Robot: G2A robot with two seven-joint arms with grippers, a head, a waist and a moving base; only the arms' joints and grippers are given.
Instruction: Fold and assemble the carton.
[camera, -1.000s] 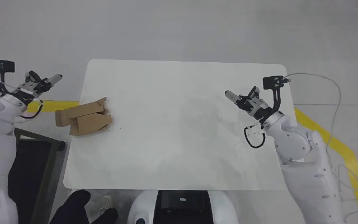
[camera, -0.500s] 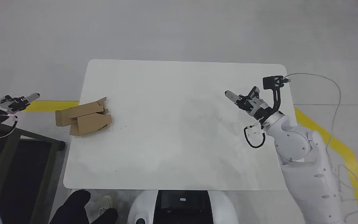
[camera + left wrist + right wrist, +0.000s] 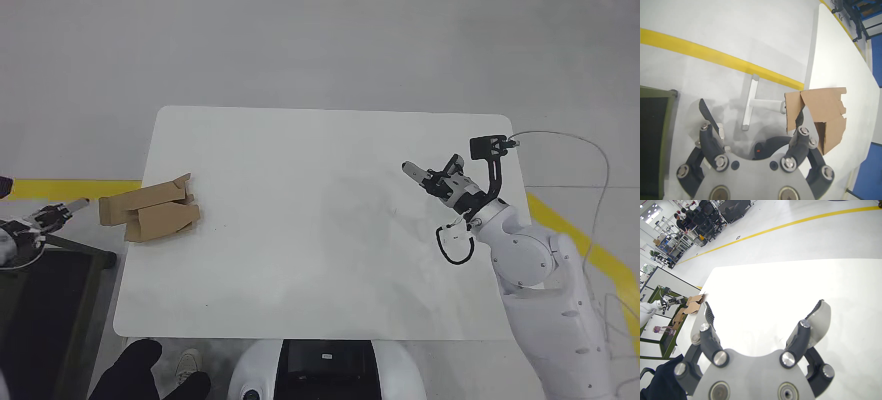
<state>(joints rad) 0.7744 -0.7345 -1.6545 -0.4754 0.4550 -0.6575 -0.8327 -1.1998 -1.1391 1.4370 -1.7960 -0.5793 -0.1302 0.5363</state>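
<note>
A partly folded brown carton (image 3: pixel 150 210) lies at the left edge of the white table (image 3: pixel 320 250), one end hanging over the rim. My left gripper (image 3: pixel 62 211) is off the table, left of the carton and level with it, a short gap away. In the left wrist view it (image 3: pixel 753 115) is open and empty, with the carton (image 3: pixel 821 115) just beyond one fingertip (image 3: pixel 800 116). My right gripper (image 3: pixel 430 176) hangs open and empty over the table's right side. From the right wrist view, this gripper (image 3: pixel 762 311) faces across the bare table, with the carton far off to the left.
A green-framed cart (image 3: pixel 45 300) stands left of the table, holding loose cardboard pieces (image 3: pixel 678 318). Under the carton's end is the table's white foot (image 3: pixel 751 106). A person's dark trouser legs show at the near left corner. A yellow line (image 3: pixel 715 55) crosses the floor.
My left gripper has come from beside the table's far left corner toward the near side, ending level with the carton. The right arm and the carton have not moved.
</note>
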